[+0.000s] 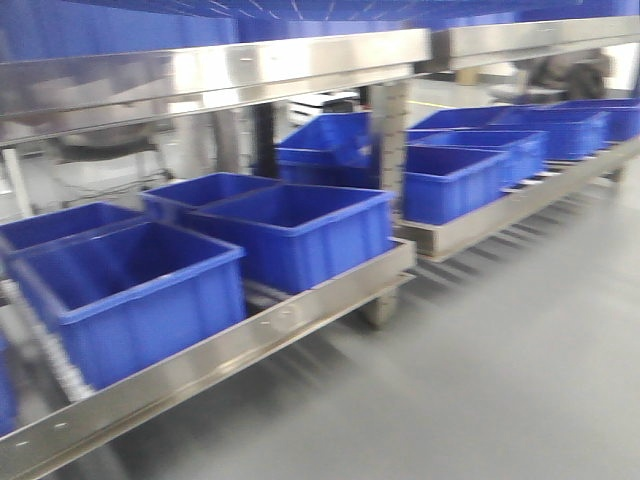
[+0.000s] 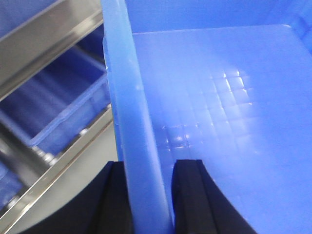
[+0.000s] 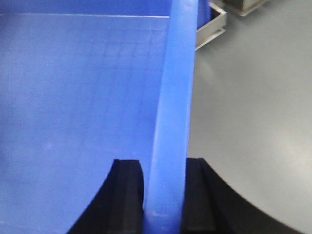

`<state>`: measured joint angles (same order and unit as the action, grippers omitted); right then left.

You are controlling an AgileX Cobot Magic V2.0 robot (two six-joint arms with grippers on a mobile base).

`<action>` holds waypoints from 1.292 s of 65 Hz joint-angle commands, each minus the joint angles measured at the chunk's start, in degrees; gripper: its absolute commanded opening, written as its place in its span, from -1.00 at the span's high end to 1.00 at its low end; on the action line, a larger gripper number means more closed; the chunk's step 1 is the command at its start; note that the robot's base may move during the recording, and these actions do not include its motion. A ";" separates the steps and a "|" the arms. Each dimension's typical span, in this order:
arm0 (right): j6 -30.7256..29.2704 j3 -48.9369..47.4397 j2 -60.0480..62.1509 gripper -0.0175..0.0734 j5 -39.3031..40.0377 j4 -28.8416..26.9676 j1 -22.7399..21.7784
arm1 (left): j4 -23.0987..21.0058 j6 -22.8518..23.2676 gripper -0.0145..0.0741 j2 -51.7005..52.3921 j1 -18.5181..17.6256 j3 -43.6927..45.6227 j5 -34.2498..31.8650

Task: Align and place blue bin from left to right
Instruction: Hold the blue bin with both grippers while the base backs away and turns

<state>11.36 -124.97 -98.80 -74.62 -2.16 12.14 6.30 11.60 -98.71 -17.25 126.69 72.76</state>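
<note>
The blue bin (image 2: 224, 112) hangs between the two arms, and each one grips an opposite wall. The left gripper (image 2: 150, 168) is clenched on the bin's left rim, one finger outside the wall and one inside, with the gridded bottom stretching away to its right. The right gripper (image 3: 163, 165) is clenched on the right rim the same way, with the bin's inside to its left. The line from gripper to gripper therefore runs straight across the bin, and neither arm is nearer than the other.

I cannot tell from these close views whether that line is the bin's long side or its short side. The open top faces up, and both rims run forward, away from the wrists.

Beyond the left wall lie the metal rails of the shelf (image 2: 58, 146). Beyond the right wall there is mostly grey floor (image 3: 253, 122). So the shelf is on the bin's left, and the bin appears to be held off it.

The front view is blurred. It shows other bins (image 1: 300, 230) set in a row along the shelf, and the carried bin appears in it only as a blue strip along the top edge. Judging from that row, the bin's walls need to be squared to the rail before it is set down.
</note>
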 commanded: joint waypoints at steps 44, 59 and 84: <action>-1.53 -1.16 1.04 0.78 4.66 3.55 -0.61 | 1.94 -0.92 0.71 1.84 0.19 0.91 -4.05; -1.53 -1.16 1.04 0.78 4.66 3.55 -0.61 | 1.94 -0.92 0.71 1.84 0.19 0.91 -4.05; -1.53 -1.16 1.04 0.78 4.66 3.55 -0.61 | 1.94 -0.92 0.71 1.84 0.19 0.91 -4.05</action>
<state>11.36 -124.97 -98.80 -74.51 -2.39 12.14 6.52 11.60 -98.71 -17.25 126.69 72.88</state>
